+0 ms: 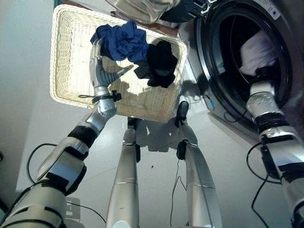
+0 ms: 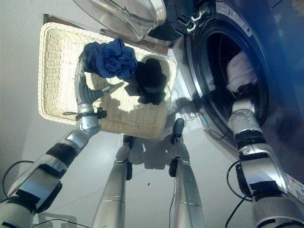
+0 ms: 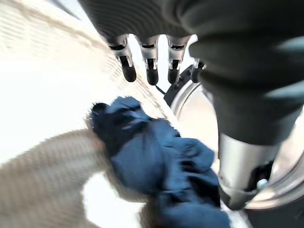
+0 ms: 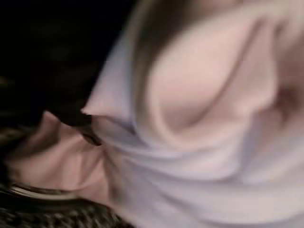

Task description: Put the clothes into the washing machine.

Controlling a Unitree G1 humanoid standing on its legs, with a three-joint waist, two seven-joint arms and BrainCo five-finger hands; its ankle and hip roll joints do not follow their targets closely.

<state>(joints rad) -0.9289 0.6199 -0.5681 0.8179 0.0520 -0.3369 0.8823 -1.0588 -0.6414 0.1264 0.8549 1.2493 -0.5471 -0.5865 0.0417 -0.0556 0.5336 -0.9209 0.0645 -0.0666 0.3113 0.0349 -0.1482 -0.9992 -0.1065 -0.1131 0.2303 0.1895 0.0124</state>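
Note:
A white wicker basket (image 1: pixel 66 57) lies on the floor with a crumpled blue garment (image 1: pixel 121 42) and a black garment (image 1: pixel 160 62) at its far right end. My left hand (image 1: pixel 98 64) is inside the basket, open, with its straight fingers (image 3: pixel 152 71) just left of the blue garment (image 3: pixel 161 166) and its thumb spread towards the black one. To the right stands the washing machine (image 1: pixel 204 57), its door open. My right hand (image 1: pixel 262 75) reaches into the drum against a white garment (image 1: pixel 259 52), which covers its fingers. That white cloth (image 4: pixel 199 118) lies right before the right wrist camera.
The machine's round glass door (image 2: pixel 128 14) hangs open above the basket's far edge. The basket's right corner sits close to the front of the machine. Pale floor (image 1: pixel 28 123) spreads to the left of the basket.

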